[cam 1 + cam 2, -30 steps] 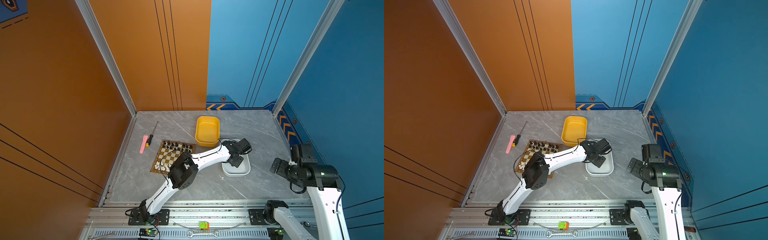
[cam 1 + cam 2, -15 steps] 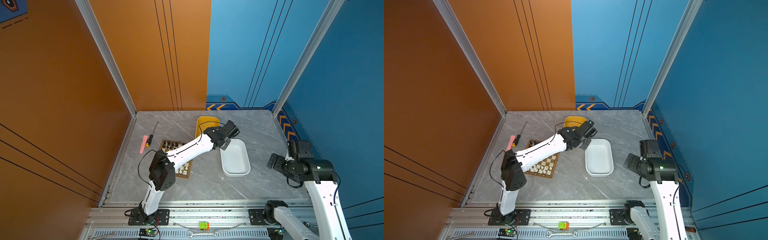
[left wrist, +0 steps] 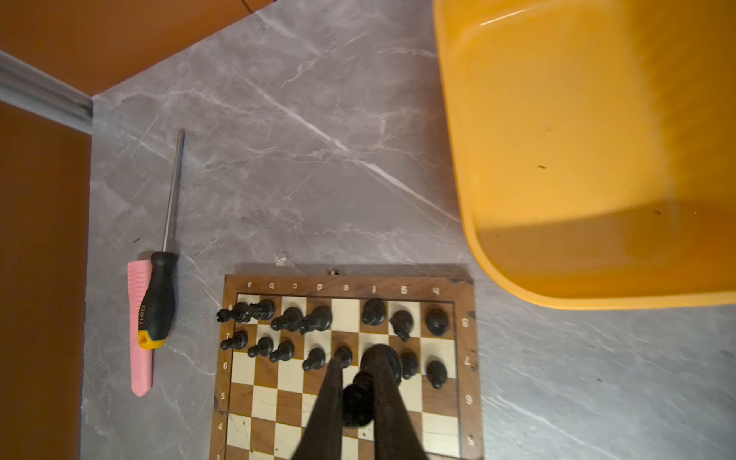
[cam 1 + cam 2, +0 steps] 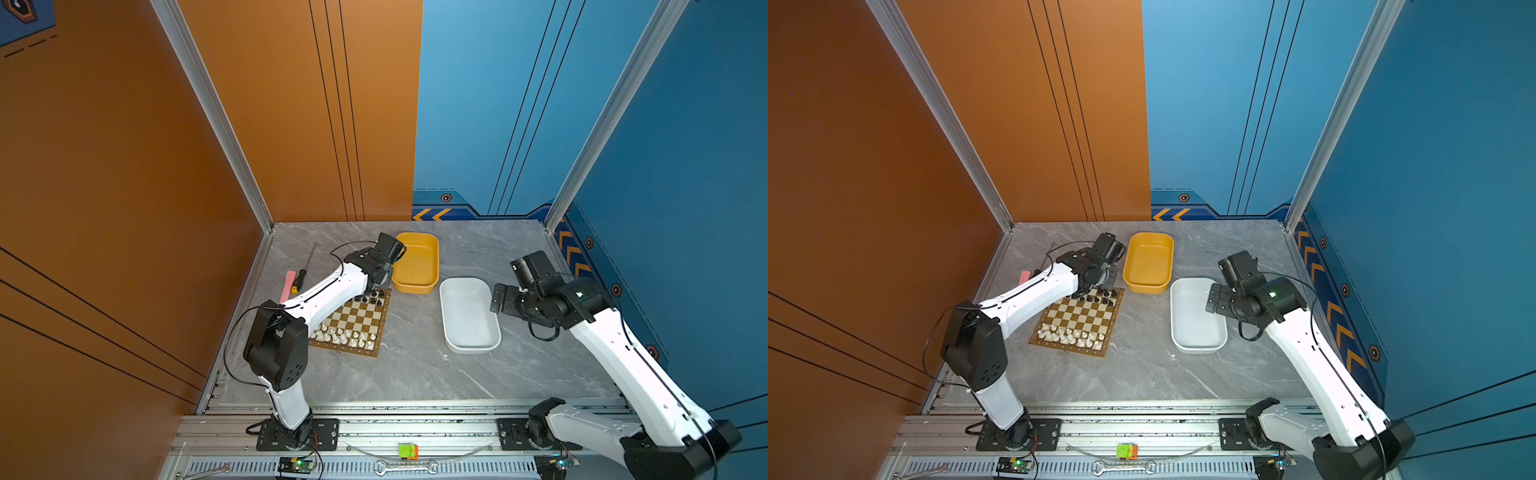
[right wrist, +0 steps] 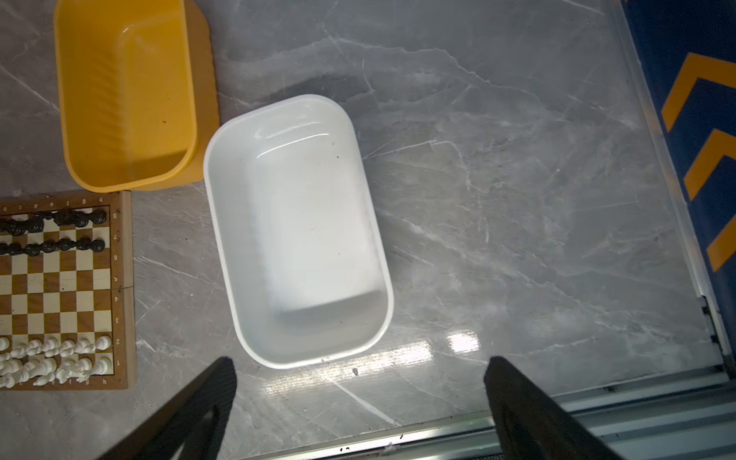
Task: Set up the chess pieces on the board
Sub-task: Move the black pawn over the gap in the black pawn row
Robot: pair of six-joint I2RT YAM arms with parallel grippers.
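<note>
Black jaws of the left gripper [image 3: 360, 368], set narrow, pinch a black chess piece [image 3: 357, 402]. They hold it well above the board [image 3: 346, 286], over the squares in front of the black rows. The board lies on the grey marble worktop [image 4: 415, 374], toward the left edge and about midway between the front and far edges. The other black pieces [image 3: 318, 318] stand in the two rows along the board's far side. The white pieces [image 4: 341, 336] fill the two rows along its near side.

The right gripper [image 5: 362, 360] hovers near the right edge with its jaws spread wide and nothing between them, just beside the white tub [image 5: 235, 255]. That tub sits near the worktop's middle, apart from the board. The yellow tub [image 4: 415, 286] sits toward the far edge, just beside the board's far right corner. Whether the two tubs touch cannot be told. A screwdriver [image 3: 159, 302] with a black handle lies against a pink strip [image 3: 139, 366] near the left edge, toward the far left corner.
</note>
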